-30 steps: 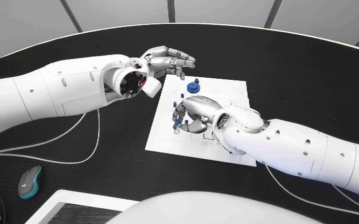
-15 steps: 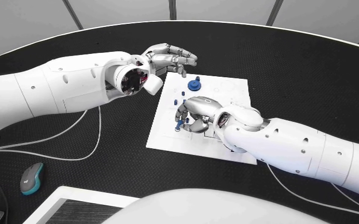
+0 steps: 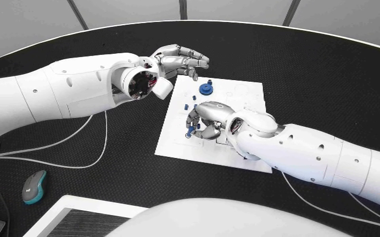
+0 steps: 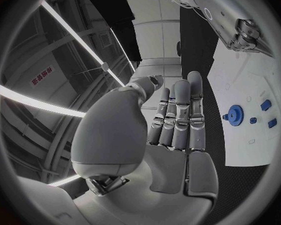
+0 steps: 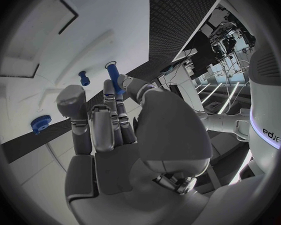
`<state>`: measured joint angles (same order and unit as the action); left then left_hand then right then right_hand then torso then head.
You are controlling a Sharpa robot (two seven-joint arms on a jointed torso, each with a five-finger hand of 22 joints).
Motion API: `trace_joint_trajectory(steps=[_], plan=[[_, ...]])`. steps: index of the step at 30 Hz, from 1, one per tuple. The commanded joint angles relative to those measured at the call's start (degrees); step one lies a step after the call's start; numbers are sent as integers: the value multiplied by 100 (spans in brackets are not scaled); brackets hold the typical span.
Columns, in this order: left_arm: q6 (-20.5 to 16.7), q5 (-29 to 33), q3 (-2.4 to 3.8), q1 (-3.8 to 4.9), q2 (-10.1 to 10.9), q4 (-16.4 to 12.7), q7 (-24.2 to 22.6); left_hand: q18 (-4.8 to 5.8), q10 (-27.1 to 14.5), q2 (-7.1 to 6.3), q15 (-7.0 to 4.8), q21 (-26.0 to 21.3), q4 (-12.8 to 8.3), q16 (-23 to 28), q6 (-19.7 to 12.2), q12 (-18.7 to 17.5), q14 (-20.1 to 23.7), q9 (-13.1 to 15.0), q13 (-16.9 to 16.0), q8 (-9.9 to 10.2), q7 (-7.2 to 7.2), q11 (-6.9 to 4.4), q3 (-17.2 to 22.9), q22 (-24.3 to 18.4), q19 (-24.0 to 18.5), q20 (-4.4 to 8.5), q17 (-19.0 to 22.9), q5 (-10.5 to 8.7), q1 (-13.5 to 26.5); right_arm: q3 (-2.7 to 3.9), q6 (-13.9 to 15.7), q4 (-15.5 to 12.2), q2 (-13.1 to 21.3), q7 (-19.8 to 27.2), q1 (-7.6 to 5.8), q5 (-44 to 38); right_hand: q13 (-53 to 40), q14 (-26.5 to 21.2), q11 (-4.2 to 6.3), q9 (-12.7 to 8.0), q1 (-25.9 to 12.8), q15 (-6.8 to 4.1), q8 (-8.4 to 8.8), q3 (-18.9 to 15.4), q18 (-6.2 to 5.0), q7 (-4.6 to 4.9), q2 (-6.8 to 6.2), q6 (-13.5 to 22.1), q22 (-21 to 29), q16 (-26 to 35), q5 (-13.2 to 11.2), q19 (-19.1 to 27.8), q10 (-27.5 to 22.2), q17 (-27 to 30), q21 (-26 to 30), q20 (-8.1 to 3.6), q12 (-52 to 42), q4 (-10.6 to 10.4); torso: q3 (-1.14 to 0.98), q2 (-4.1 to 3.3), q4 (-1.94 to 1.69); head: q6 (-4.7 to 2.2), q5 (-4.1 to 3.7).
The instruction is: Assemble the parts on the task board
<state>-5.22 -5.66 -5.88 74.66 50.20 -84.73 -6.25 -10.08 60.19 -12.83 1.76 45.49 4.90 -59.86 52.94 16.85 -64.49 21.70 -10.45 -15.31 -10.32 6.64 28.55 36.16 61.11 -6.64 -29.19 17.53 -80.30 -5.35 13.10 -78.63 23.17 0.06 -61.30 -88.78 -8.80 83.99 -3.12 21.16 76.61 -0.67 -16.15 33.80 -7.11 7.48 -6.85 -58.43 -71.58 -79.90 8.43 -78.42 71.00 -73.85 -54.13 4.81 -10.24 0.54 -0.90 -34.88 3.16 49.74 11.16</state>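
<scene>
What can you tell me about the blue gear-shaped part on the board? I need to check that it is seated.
The blue gear is a small round toothed piece with a raised hub, seemingly plastic. It lies flat near the far edge of the white task board, also seen in the left wrist view. Nothing touches it: the left hand hovers beyond it. Whether it is fully seated cannot be told.

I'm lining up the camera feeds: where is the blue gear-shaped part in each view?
Head view: blue gear stands near the task board's far edge, below the left hand.
Left wrist view: gear on the board, beside the fingers.
Right wrist view: gear near the board's edge.
Shared landmark: the white task board.
</scene>
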Motion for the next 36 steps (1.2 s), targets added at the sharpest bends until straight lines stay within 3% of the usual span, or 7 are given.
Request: trace_joint_trajectory(steps=[1, 9, 22, 36], plan=[[-2, 0, 0, 0, 2, -2, 1, -48, -36, 31, 10, -18, -9, 16, -21, 30, 44, 4, 7, -27, -11, -14, -36, -7, -8, -13, 8, 11, -27, -1, 15, 19, -16, 5, 8, 0, -6, 273, -24, 143, -3, -50, -6, 7, 42, 11, 65, -24, 4, -9, 23, 23, 16, 3, 18, -20, 35, 29, -2, 0, 5, 6, 10], [1, 0, 0, 0, 1, -5, 3, -48, -36, 31, 10, -18, -9, 16, -21, 30, 44, 4, 7, -27, -11, -14, -36, -7, -8, -13, 8, 11, -27, -1, -2, 45, -42, 0, 16, 0, -9, 275, -26, 145, -2, -49, -6, 8, 42, 14, 69, -19, 4, -14, 27, 24, 15, -6, 21, -20, 39, 31, 5, 6, 7, 18, 12], [1, 0, 0, 0, -6, 0, 2, -48, -36, 31, 10, -18, -9, 16, -21, 30, 44, 4, 7, -27, -11, -14, -36, -7, -8, -13, 8, 11, -27, -15, -312, 111, -93, -128, 17, -1, -13, 273, -31, 149, -8, -46, -5, 7, 38, 18, 74, -12, 15, -8, 28, 33, 13, 4, 48, -18, 45, 28, 7, 9, 5, 26, 11], [4, 0, 0, 1, -11, 0, 8, -48, -36, 31, 10, -18, -9, 16, -21, 30, 44, 4, 7, -27, -11, -14, -36, -7, -8, -13, 8, 11, -27, -32, -208, 88, -144, -232, 20, -206, -16, 271, -34, 152, -10, -43, -2, 7, 30, 22, 76, -2, 38, -5, 26, 49, 6, 10, 96, -17, 52, 30, 1, 5, 7, 26, 8]])
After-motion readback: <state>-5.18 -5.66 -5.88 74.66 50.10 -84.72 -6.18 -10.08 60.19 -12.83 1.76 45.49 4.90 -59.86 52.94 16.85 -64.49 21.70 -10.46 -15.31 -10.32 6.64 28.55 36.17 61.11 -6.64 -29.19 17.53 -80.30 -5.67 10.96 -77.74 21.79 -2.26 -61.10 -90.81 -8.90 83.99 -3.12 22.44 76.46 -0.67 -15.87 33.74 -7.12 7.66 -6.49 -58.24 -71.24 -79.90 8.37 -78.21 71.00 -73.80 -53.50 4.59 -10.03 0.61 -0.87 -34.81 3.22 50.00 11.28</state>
